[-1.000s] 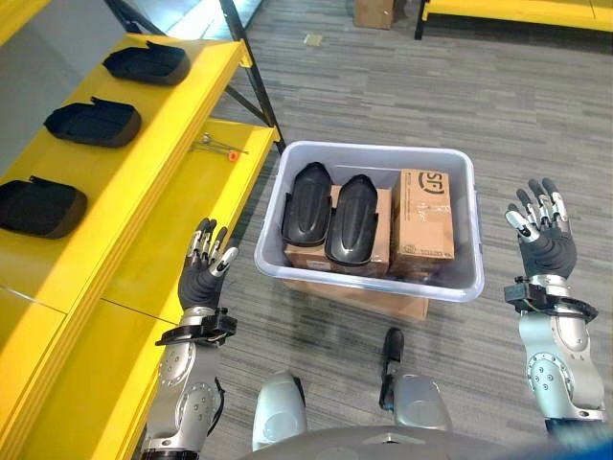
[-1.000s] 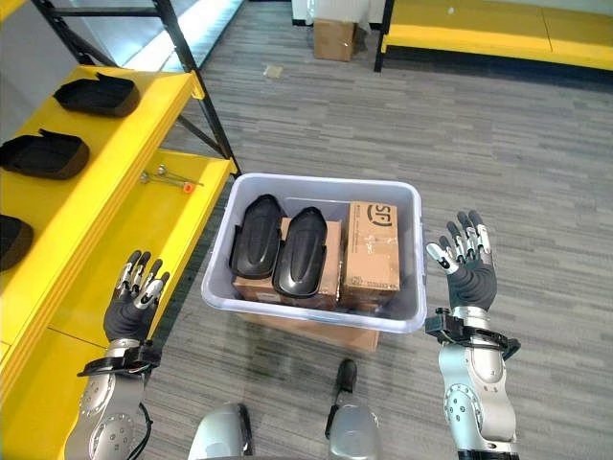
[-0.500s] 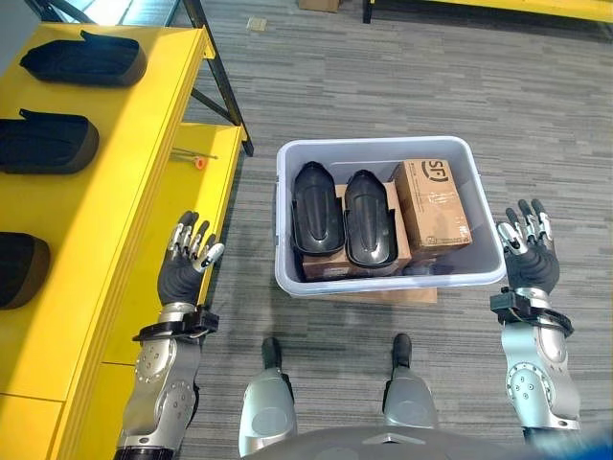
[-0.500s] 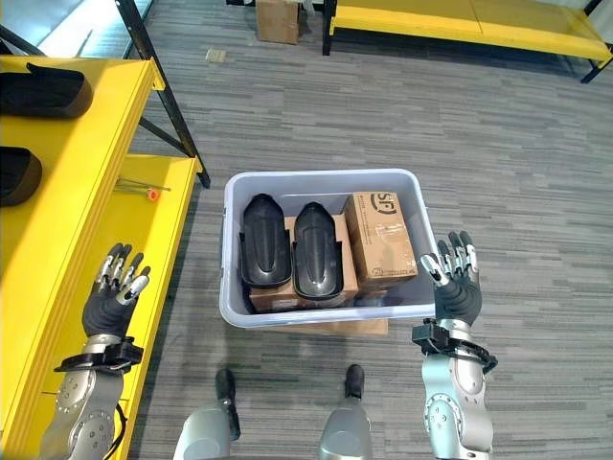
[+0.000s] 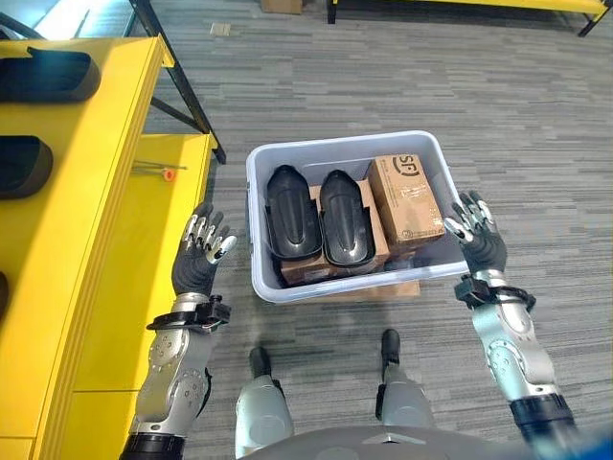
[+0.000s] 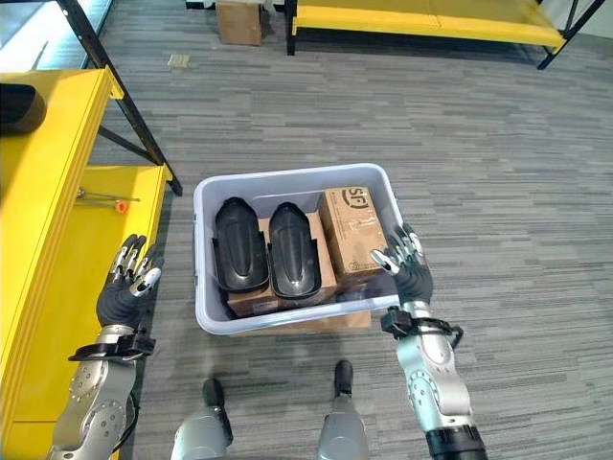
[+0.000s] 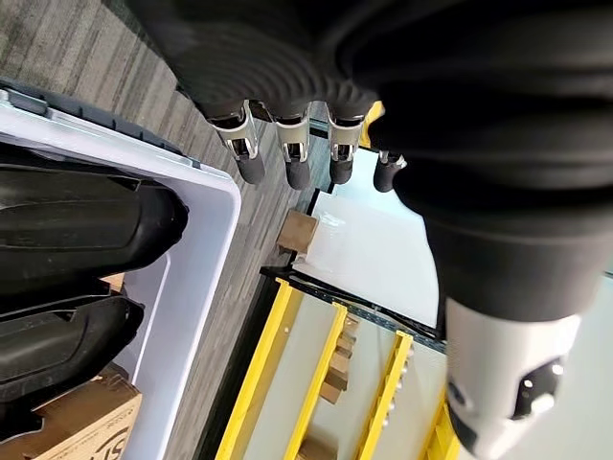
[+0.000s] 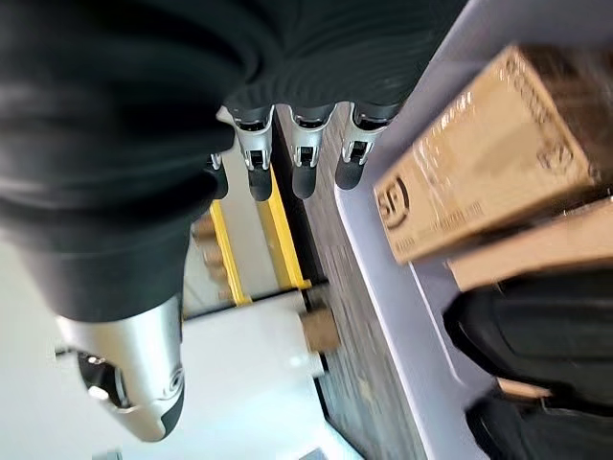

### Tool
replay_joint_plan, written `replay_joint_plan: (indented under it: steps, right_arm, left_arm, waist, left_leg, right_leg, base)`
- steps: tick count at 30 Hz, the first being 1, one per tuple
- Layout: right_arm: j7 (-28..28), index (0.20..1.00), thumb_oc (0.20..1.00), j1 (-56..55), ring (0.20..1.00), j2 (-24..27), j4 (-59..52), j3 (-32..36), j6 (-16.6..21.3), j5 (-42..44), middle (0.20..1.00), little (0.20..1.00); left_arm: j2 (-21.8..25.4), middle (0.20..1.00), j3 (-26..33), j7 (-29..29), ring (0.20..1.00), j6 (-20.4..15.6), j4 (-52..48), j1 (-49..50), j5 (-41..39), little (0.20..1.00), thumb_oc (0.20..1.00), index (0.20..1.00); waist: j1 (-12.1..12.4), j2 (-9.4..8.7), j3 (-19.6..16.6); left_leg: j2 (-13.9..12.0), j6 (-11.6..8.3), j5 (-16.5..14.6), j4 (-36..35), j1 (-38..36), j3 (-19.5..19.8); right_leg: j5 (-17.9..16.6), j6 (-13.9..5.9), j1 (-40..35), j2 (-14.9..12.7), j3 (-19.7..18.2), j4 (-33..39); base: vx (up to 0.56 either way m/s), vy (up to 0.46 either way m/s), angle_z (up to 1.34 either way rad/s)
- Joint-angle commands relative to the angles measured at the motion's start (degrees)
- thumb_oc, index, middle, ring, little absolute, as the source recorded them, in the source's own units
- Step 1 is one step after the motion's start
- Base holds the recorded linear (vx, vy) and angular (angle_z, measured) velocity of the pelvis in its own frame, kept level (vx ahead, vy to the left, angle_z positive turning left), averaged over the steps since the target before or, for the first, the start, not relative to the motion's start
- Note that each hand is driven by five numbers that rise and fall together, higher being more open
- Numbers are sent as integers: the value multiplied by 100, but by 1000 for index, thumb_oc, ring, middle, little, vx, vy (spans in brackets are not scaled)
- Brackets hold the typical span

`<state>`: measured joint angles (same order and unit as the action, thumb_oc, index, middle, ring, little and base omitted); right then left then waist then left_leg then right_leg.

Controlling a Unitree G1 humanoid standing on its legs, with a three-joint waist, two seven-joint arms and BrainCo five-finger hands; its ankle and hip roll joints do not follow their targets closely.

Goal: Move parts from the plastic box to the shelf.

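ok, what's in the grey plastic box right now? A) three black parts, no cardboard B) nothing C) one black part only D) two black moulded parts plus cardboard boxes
D: two black moulded parts lie side by side on brown cardboard boxes inside the grey plastic box; the left hand and the right hand hang open on either side of it, holding nothing.

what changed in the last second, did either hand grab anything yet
No grab yet. The right hand has closed in to the plastic box's right rim; the left hand stays open beside the shelf. The camera itself shifted. Both black parts and the cardboard carton lie unmoved.
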<state>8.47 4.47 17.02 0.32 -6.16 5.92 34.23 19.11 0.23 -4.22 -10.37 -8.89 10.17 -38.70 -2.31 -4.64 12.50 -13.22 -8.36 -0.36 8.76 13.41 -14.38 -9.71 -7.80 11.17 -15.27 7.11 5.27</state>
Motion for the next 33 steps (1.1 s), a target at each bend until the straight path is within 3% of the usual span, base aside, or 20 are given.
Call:
replay_joint_plan:
  steps: [1, 6, 13, 22, 24, 33]
  right_arm:
    - [233, 1000, 1000, 671, 1000, 277, -210, 210, 223, -311, 1000, 1000]
    - [630, 1000, 1000, 1665, 1000, 180, 361, -300, 201, -486, 1000, 1000]
    - [1050, 1000, 1000, 2541, 1000, 122, 778, -460, 197, -760, 1000, 1000]
    - [1477, 1000, 1000, 3438, 1000, 278, 1335, -446, 191, -1053, 1000, 1000]
    - [1574, 1000, 1000, 3590, 1000, 322, 1456, -438, 179, -1152, 1000, 1000]
    - [1690, 1000, 1000, 4119, 1000, 478, 1993, -537, 107, -1296, 1000, 1000]
  left_arm:
    - [89, 1000, -81, -94, 1000, -301, -188, -276, 116, 1000, 1000, 1000]
    - [53, 1000, -388, -227, 1000, -320, -176, -463, -16, 1000, 1000, 1000]
    - [16, 1000, -662, -393, 1000, -375, -219, -630, -41, 1000, 1000, 1000]
    - [-2, 1000, -878, -612, 1000, -449, -220, -852, 13, 1000, 1000, 1000]
    - [-6, 1000, -914, -647, 1000, -482, -233, -913, 14, 1000, 1000, 1000]
    - [-21, 1000, -1055, -778, 1000, -553, -250, -1107, 29, 1000, 1000, 1000]
  waist:
    - [71, 345, 354]
    - [205, 487, 655]
    - [280, 577, 1007]
    - [321, 580, 1315]
    - [317, 581, 1417]
    - [336, 577, 1612]
  left_leg:
    - [-95, 49, 509, -417, -27, 153]
    - [-140, -14, 750, -716, 161, 86]
    - [-157, -50, 884, -870, 389, 46]
    - [-125, -129, 795, -959, 516, 34]
    - [-124, -75, 912, -946, 616, -6]
    - [-90, -128, 784, -969, 646, 54]
  right_leg:
    - [387, -390, -154, -590, 289, -366]
    - [275, -374, 256, -559, 291, -323]
    - [184, -372, 625, -549, 268, -314]
    - [158, -416, 863, -512, 214, -236]
    - [37, -376, 958, -513, 223, -235]
    - [157, -413, 1026, -494, 193, -259]
  base:
    - [-40, -56, 9]
    - [-32, -48, 7]
    - [-24, -25, -6]
    - [17, 3, -5]
    - [-40, 0, -1]
    - [10, 3, 0]
